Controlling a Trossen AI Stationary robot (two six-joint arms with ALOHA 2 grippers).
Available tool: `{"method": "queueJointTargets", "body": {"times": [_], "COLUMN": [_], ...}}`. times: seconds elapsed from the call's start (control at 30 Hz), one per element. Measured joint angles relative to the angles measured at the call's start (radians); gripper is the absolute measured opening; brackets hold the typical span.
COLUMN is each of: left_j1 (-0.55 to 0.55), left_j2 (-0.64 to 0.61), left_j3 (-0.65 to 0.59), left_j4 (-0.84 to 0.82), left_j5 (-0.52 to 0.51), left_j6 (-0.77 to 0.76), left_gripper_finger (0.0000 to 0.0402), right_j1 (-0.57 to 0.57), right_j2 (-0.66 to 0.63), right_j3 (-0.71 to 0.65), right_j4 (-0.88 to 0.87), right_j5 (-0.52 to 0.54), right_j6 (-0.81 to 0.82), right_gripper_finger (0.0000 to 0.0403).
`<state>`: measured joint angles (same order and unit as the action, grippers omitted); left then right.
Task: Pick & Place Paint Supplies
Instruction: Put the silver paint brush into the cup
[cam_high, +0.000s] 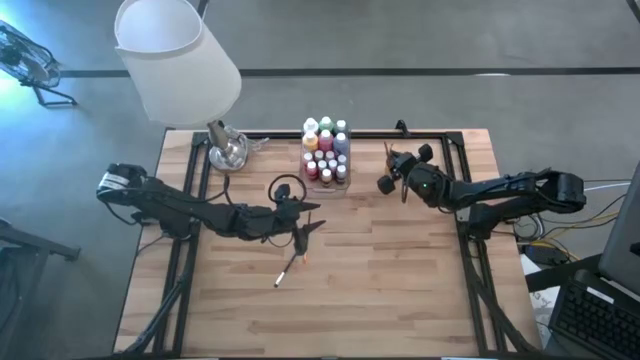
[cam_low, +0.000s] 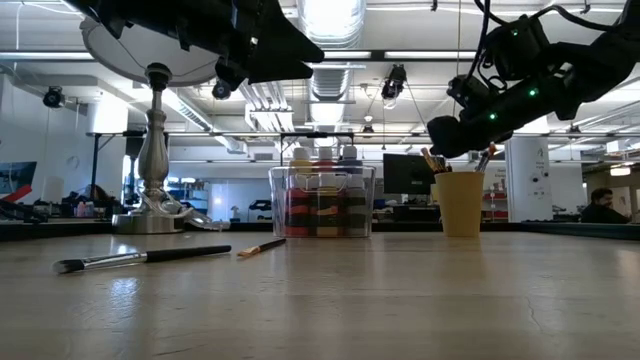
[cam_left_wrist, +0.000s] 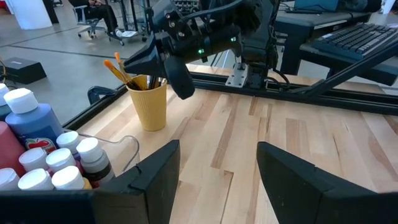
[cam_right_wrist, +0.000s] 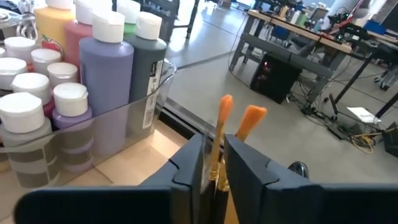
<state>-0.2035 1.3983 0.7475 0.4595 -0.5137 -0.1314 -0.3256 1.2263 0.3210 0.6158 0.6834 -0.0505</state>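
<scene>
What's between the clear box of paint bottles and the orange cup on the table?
Nothing: in the low view, bare tabletop separates the clear box from the orange cup. The right gripper hangs above the cup, not between them.

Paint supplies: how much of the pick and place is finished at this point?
Looks done: the paint bottles stand packed in the clear box, and some brushes sit in the yellow cup. In hand: the right gripper is over that cup with its fingers close around a brush handle, so that brush is going in. Left: two brushes, one long and one short, lie on the table near the open left gripper.
</scene>
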Motion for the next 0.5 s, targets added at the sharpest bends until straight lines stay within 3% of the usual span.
{"method": "queueJointTargets", "body": {"times": [0.3,0.5], "left_j1": [-0.001,-0.01], "left_j2": [0.0,-0.013], "left_j3": [0.0,0.0], "left_j4": [-0.038,-0.135], "left_j5": [0.0,0.015], "left_j6": [-0.025,-0.062], "left_gripper_finger": [0.0218,0.0218], "right_j1": [0.001,0.05], "right_j2": [-0.009,-0.082], "right_j3": [0.022,0.148], "right_j4": [-0.008,-0.114], "right_j5": [0.0,-0.001], "right_j6": [-0.053,-0.173], "right_gripper_finger": [0.0122,0.0162]}}
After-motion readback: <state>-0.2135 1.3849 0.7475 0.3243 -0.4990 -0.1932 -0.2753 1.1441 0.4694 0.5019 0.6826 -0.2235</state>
